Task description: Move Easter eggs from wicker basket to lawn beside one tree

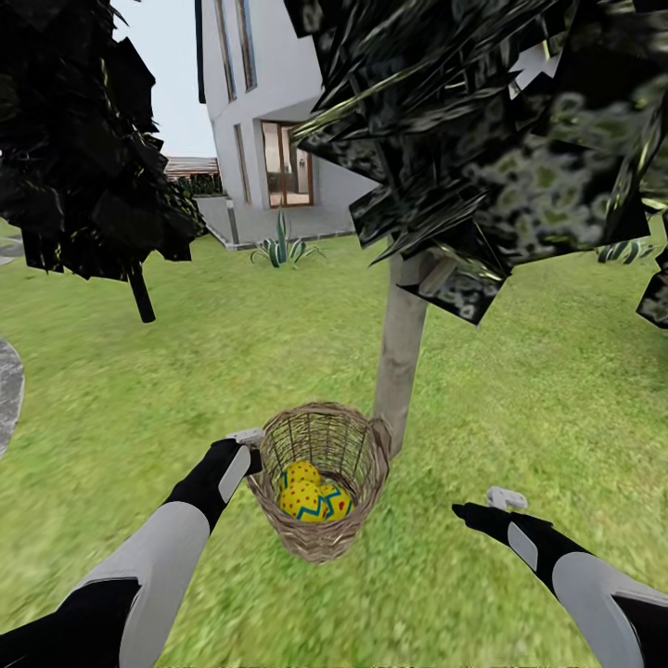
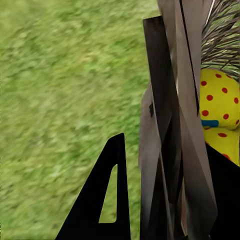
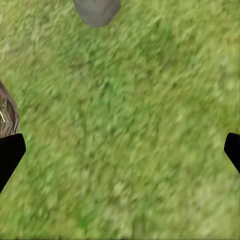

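Three yellow, red-dotted Easter eggs with a blue zigzag band point(image 1: 311, 496) are what I can make out inside the small round brown wicker basket point(image 1: 320, 538). The basket looks lifted off the mottled green lawn point(image 1: 520, 390) and tipped with its mouth toward me, its far rim close beside the thick pale grey-tan trunk of the tree point(image 1: 401, 357).

My left gripper point(image 1: 247, 443) is at the basket's left rim. In the left wrist view its dark fingers point(image 2: 165, 150) are pressed on a strand of the wicker wall, with a dotted egg point(image 2: 220, 107) just beyond them, so I read that hand as pinching the rim and carrying the basket.

My right gripper point(image 1: 496, 506) hangs over bare grass, well apart from the basket's right side, its jaws spread wide with only lawn between them. In the right wrist view the basket's edge point(image 3: 7, 115) and the trunk base point(image 3: 97, 10) lie off to one side and ahead.

What the coming move turns on, in my judgement: the eggs lie to the left of my free right hand and slightly forward, down inside the basket mouth. The left hand is nearer but occupied, so I would bring the right hand across over the rim and down onto the top egg, whose long axis seems tilted toward the basket's near wall.
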